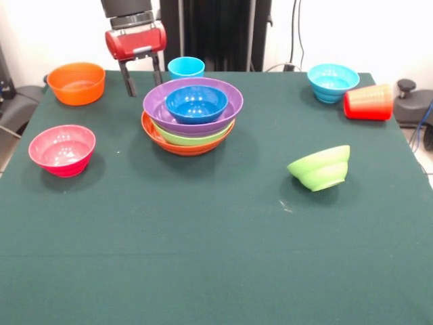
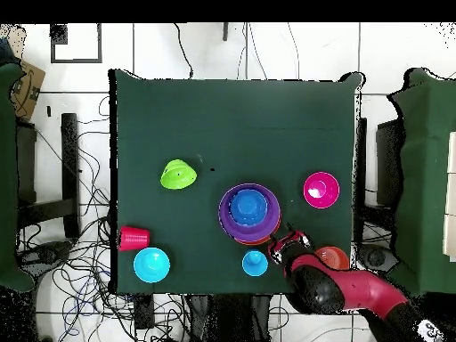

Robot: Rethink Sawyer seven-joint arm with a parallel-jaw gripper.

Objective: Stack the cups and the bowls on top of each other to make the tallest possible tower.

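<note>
While the pincer (image 1: 141,81) hangs with its two dark fingers parted and nothing between them, the tower (image 1: 193,115) sits on the green table (image 1: 203,257) just beside it: a dark blue bowl (image 1: 196,103) nested in a purple bowl (image 1: 223,112), over a lime green one and an orange one at the bottom. In the front view the small orange bowl (image 1: 76,82) lies to the pincer's other side, the light blue cup (image 1: 186,66) stands just behind the tower, and the magenta bowl (image 1: 62,149) sits nearer the camera. Well apart from the pincer are the tipped lime green bowl (image 1: 321,167), the light blue bowl (image 1: 332,82) and the red cup (image 1: 369,102) lying on its side. The step in hand looks like choosing the next piece; the next move likely calls for lifting up and away from the tower, still open. The overhead view shows the red arm (image 2: 356,292) reaching in from the table's edge, while only the front view shows the tower's layers.
</note>
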